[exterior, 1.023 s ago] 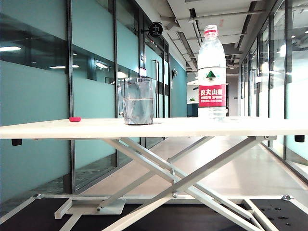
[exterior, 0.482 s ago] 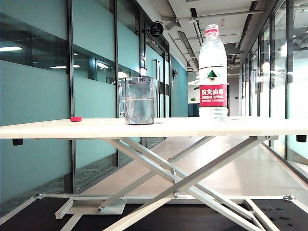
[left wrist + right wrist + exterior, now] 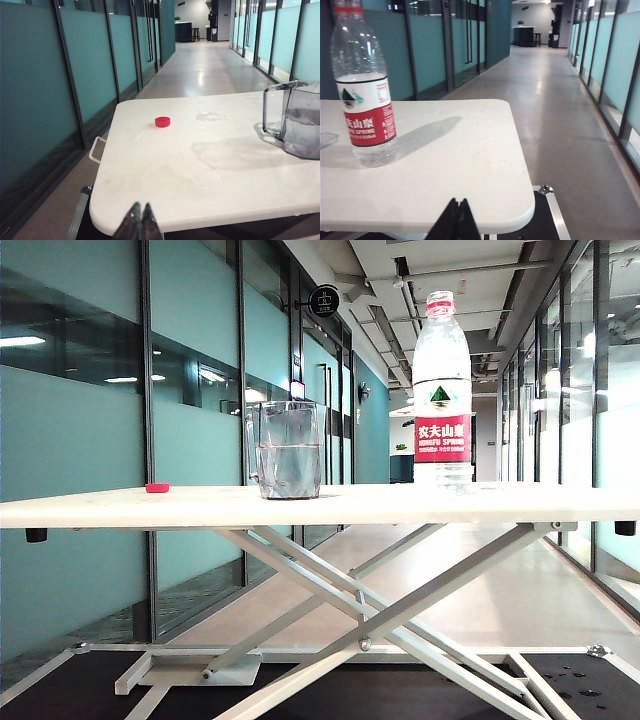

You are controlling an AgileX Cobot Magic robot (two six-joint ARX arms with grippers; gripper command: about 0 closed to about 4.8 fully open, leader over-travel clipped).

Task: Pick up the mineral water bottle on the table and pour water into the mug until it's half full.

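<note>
Mineral water bottle point(image 3: 441, 390) upright on table point(image 3: 320, 505), right half, long axis vertical, uncapped neck up — set down clear of mug point(image 3: 287, 450). Mug upright left of it, water near half height; pour looks done. Red cap point(image 3: 162, 121) near far left edge. Left gripper point(image 3: 139, 225) and right gripper point(image 3: 455, 220) at near table edge, off both items — jaws together, holding nothing.

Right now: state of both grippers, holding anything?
Left gripper: jaws shut, empty, back off the table edge on the mug side.
Right gripper: jaws shut, empty, short of the mineral water bottle.
</note>
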